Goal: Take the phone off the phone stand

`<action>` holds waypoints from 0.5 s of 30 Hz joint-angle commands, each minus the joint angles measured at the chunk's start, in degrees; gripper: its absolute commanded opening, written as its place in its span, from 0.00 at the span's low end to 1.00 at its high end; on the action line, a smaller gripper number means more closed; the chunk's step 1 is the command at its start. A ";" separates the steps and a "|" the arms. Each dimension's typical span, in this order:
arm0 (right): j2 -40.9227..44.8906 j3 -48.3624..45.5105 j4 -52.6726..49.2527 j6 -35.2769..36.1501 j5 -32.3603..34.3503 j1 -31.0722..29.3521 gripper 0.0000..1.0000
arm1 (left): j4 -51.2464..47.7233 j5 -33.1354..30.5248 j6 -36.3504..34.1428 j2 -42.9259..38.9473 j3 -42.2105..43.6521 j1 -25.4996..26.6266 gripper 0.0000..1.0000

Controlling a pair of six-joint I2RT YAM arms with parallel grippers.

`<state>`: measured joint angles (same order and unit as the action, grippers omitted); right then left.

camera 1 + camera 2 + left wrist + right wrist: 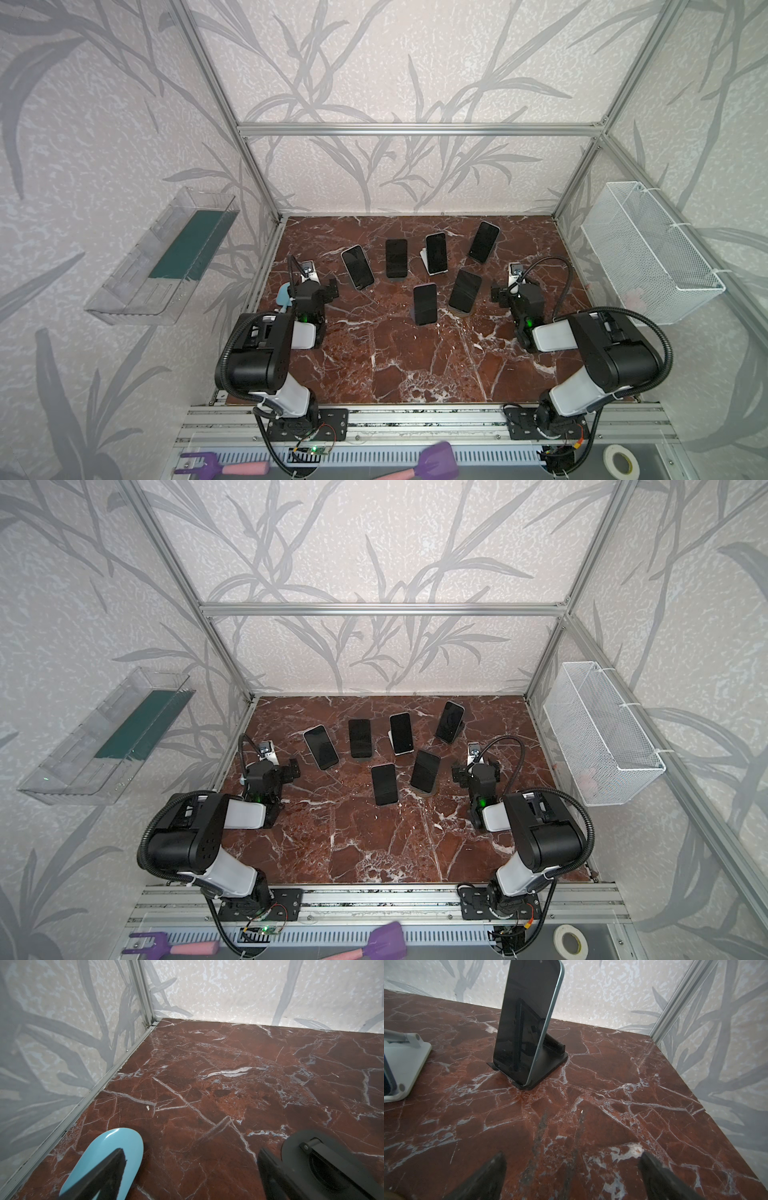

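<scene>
Red-brown marble covered the table (395, 365), with dark-screened phones spread over its far half in both top views. The teal-edged phone (527, 1022) leaned back, nearly upright, on a black stand (550, 1061) at about 1 o'clock from the table's middle. Its lower edge sat behind the stand's front lip. At that stand's 9 o'clock, near 12 o'clock on the table, a second phone (436, 252) rested on a white stand (424, 255). The leftmost phone (357, 267) was at 11 o'clock and the nearest phone (425, 304) was close to the middle. Whether those two sat on stands could not be told.

The right gripper (573, 1155) hung low over bare marble near the 3 o'clock edge. Its fingers were spread wide with nothing between them. It was well apart from the teal-edged phone, which stood ahead of it toward 11 o'clock.

The left gripper (191, 1151) was by the 9 o'clock edge, fingers likewise wide apart and empty. One finger was over a light-blue oval piece (116, 1138) and the other was just beside a black round base (295, 1142). Whether either finger touched those could not be told.
</scene>
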<state>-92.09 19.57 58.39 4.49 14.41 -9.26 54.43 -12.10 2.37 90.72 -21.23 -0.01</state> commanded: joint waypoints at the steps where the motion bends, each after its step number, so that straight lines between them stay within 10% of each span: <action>1: 0.54 0.91 0.82 -0.38 -0.41 0.21 0.99 | 0.50 -0.07 -0.09 -0.55 -0.12 -0.23 0.99; 10: 3.60 -0.34 0.59 -1.65 1.81 0.64 0.99 | -6.83 -8.91 2.64 -9.29 -0.32 0.19 0.99; 15: 13.92 7.82 -22.57 -2.88 6.28 0.29 0.99 | -20.91 -6.75 1.21 -20.52 -4.85 0.25 0.99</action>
<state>-84.64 22.04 48.29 3.07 17.15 -8.88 42.87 -18.28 3.70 75.68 -22.65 0.03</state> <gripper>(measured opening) 0.992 0.991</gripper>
